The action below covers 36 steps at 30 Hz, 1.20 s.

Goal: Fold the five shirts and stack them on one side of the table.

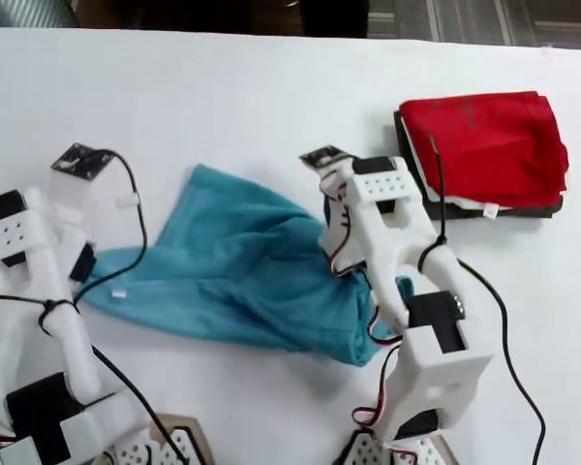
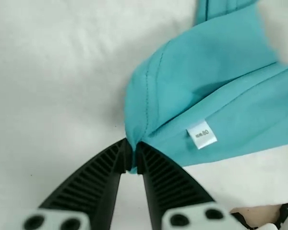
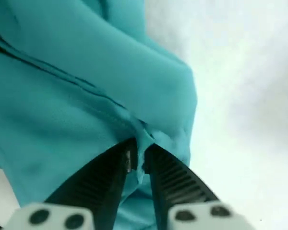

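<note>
On desk (image 1: 271, 87), well off its far edge, teal shirt (image 1: 242, 266) spans left jaws to right jaws, both clenched on it.

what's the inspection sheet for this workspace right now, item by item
surface: white table, no stains visible
job's things: teal shirt lies unfolded mid-table; red shirt sits folded on a dark folded item at the far right
clutter: nothing seen
grippers: left gripper, jaws shut on the teal shirt's edge near its white tag; right gripper, jaws shut on a fold of the same shirt
cables: left arm's cable loops beside the shirt; right arm's cable trails over the table
surroundings: dark floor beyond the table's far edge
</note>
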### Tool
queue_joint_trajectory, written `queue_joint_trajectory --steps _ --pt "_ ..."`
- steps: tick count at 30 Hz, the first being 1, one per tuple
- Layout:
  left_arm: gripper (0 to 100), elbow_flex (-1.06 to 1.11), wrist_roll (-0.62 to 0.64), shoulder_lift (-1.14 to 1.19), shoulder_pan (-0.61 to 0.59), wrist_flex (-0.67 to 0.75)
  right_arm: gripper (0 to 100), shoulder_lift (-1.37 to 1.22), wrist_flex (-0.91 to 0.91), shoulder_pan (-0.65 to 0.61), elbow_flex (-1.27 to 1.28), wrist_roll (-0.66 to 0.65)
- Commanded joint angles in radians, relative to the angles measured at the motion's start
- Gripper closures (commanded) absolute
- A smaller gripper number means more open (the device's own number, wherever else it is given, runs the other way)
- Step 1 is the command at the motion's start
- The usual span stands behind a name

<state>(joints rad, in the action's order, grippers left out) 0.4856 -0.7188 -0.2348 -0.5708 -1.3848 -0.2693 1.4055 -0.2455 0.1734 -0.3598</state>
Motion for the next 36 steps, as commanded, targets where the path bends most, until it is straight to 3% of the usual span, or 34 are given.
queue_joint_trajectory --steps 1,6,14,18,26,31,36 --pt "97 -0.002 0.011 -0.040 0.006 -0.009 97.8 0.120 -0.002 0.018 -0.044 0.000" --pt "97 -0.005 0.009 -0.040 0.006 -0.009 97.9 0.286 0.027 0.010 -0.048 -0.006" --pt "97 -0.076 0.012 -0.048 0.011 -0.017 97.9 0.694 0.021 0.038 -0.051 -0.121" --pt "97 -0.217 0.012 -0.048 0.011 -0.109 97.9 0.863 0.012 0.051 -0.095 -0.121" --pt "97 -0.590 0.012 -0.048 0.011 -0.334 97.9 0.960 -0.059 0.091 -0.233 -0.120" --pt "97 -0.751 0.028 -0.057 0.003 -0.400 97.9 0.984 0.059 0.097 -0.393 -0.115" --pt "97 -0.771 0.106 -0.175 0.011 -0.400 97.9 1.017 0.173 0.097 -0.554 -0.114"
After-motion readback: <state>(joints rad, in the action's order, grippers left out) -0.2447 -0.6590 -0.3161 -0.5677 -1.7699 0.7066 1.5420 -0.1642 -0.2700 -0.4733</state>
